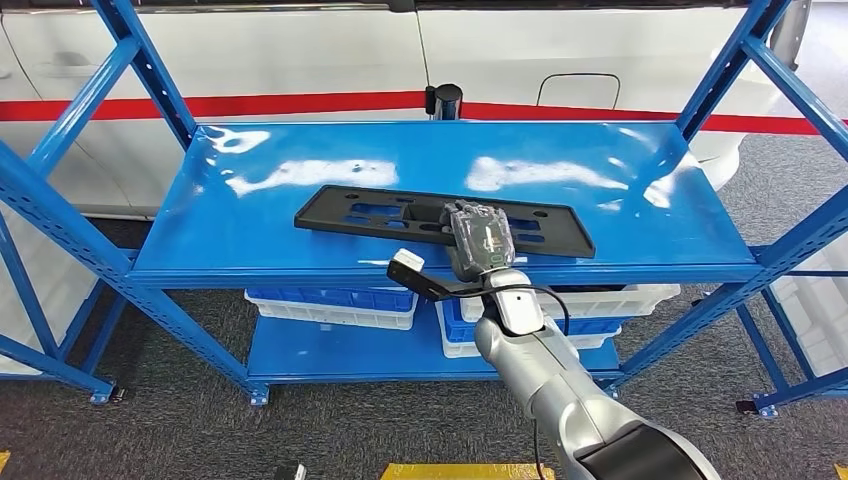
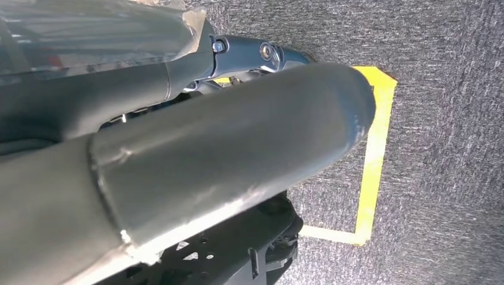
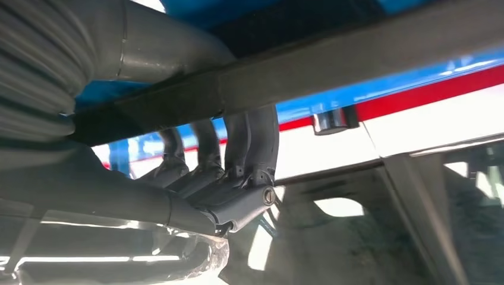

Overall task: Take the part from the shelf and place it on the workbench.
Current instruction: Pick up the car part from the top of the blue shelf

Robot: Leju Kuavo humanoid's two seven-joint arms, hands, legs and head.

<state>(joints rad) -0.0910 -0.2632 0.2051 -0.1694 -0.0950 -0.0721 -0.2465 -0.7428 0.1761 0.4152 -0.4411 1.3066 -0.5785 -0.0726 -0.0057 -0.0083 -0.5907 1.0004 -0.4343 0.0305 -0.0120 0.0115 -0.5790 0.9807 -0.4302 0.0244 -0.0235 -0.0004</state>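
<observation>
On the shiny blue shelf [image 1: 300, 215], the right hand [image 1: 480, 240] wraps its fingers [image 3: 249, 139] around the flat black plastic part [image 1: 350, 212]'s near edge.

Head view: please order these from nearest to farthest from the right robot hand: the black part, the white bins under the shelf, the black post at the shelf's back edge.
1. Black part: under the right robot hand, touching.
2. White bins: lower shelf, below.
3. Black post: behind the shelf, farthest.

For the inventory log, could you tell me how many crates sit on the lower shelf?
At least 4: blue and white crates stacked at left, more stacked at right, partly hidden behind the right arm; more may be hidden.
</observation>
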